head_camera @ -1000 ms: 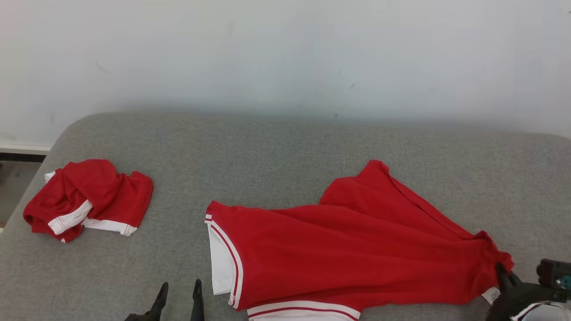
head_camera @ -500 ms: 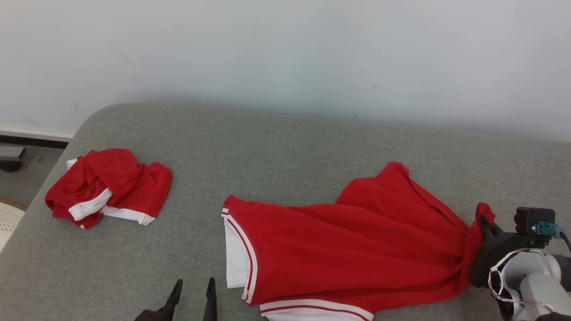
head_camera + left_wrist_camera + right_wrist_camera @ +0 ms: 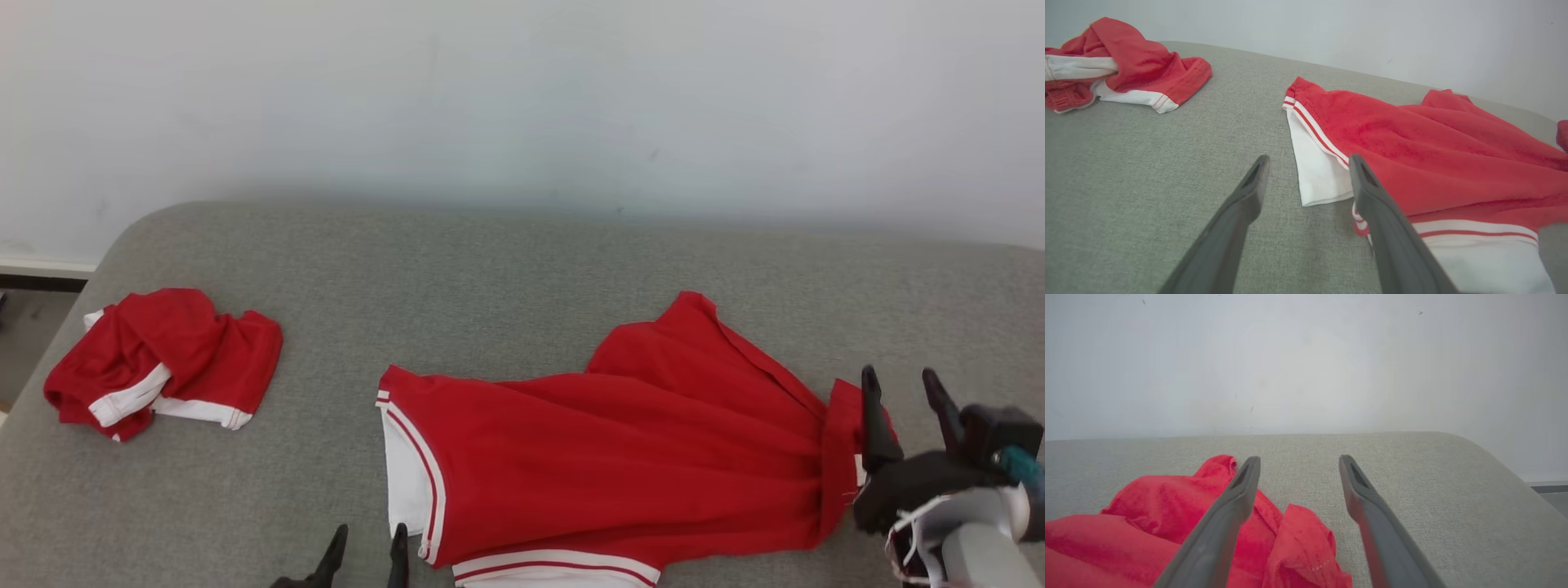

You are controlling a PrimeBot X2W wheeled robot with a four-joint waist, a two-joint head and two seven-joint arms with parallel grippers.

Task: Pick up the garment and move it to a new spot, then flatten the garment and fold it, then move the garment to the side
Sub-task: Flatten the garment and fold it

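Garment check for you: the red fabric garment (image 3: 620, 457) with white, red-striped hem bands lies spread over the right half of the grey fabric-covered surface (image 3: 506, 269). It is roughly flat but rumpled, with long folds running left to right. You see the white bands along its left and near edges, and a plain white panel pokes out from under the left edge. The far corner peaks up toward the pale wall (image 3: 522, 98). The right end is bunched and turned back on itself into a narrow upright strip.

The right claw (image 3: 899, 374) sits at that bunched right end, fingers pointing away from the robot, spread wide, nothing clamped between them. In the right wrist view you get bare grey weave in the gap above the bunched red end, and the red cloth also lies under and to the left of the left finger. Whether that finger touches the cloth, can't tell.

The left claw (image 3: 369, 532) is at the bottom edge of the head view, just left of the garment's near-left corner, fingers apart and empty. In the left wrist view its right finger overlaps the striped corner, its left finger is over bare surface, and the corner of the white panel shows between them. Contact there, can't tell either.

Note also a crumpled red-and-white cloth bundle (image 3: 163, 359) heaped near the left end of the surface, well apart from the spread garment and both claws.
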